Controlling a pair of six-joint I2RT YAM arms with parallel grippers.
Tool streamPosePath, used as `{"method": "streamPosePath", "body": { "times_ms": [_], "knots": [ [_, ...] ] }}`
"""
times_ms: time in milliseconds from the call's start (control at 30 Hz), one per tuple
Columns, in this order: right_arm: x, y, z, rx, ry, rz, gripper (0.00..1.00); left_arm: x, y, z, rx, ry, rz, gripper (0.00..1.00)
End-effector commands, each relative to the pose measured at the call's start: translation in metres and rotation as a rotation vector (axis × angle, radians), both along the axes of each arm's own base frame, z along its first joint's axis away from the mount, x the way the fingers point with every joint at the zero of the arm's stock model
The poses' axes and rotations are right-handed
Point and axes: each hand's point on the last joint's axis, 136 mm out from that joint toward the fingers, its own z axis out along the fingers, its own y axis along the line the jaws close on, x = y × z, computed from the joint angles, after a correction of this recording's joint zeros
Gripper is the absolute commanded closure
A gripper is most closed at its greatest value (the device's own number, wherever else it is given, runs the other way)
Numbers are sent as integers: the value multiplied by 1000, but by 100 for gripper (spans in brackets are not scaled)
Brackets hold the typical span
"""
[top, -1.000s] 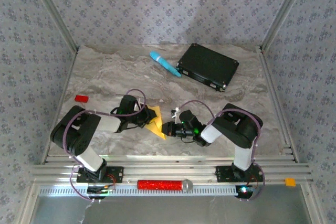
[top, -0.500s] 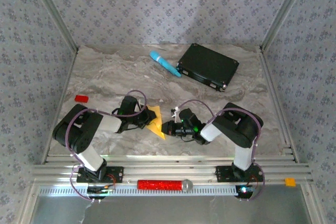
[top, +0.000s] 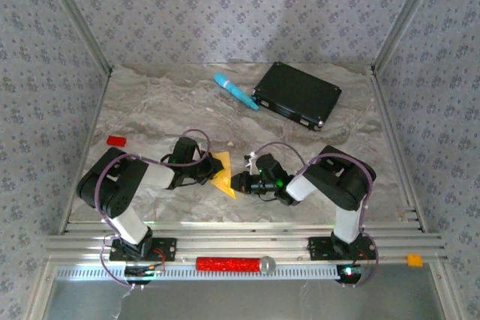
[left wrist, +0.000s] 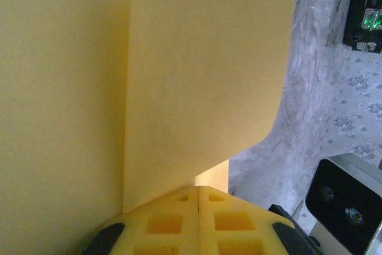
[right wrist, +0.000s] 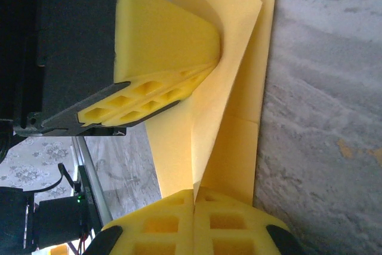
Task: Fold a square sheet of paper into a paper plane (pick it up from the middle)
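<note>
The square sheet of paper (top: 222, 173), partly folded, is pinched well in front of the black flat box (top: 297, 95) by left gripper (left wrist: 199, 198) and right gripper (right wrist: 194, 198), both clamped on it. Barely anything has shifted in the last second, so a crease is judged mid-press.

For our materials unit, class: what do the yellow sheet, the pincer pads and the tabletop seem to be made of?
Sheet: thin matte paper; it creases sharply. Pads: probably soft foam or rubber, with moulded square cells. Tabletop: marble-look veining, perhaps stone or laminate.
</note>
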Motion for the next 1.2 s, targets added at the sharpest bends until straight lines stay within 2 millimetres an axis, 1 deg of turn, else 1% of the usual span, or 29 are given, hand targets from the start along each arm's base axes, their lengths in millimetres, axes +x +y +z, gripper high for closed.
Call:
{"method": "streamPosePath", "body": {
  "times_ms": [0,100,400,467,633,700,800,900,1033,1100,1167],
  "knots": [
    [-26,-19,-54,-168,155,15,100,-6,2,-13,53,37,-29,94],
    [-27,-19,-55,-168,159,13,100,-7,2,-15,72,48,-43,93],
    [-25,-16,-48,-147,164,15,100,-20,10,-35,145,114,-71,95],
    [-25,-13,-42,-133,159,22,97,-22,12,-39,160,121,-74,95],
    [-26,-13,-28,-133,147,37,86,-23,12,-40,164,121,-79,95],
    [-30,-13,-25,-142,147,55,85,-22,12,-39,161,118,-81,95],
    [-35,-14,-26,-159,164,75,82,-21,10,-39,157,116,-82,95],
    [-40,-17,-29,-173,181,76,82,-21,10,-39,154,115,-81,95],
    [-45,-20,-33,-205,196,84,84,-22,9,-40,150,116,-81,95],
    [-48,-23,-36,-225,205,81,86,-21,9,-39,149,114,-79,95],
    [-50,-27,-38,-237,211,73,92,-21,9,-39,148,113,-78,95]
  ]
}}
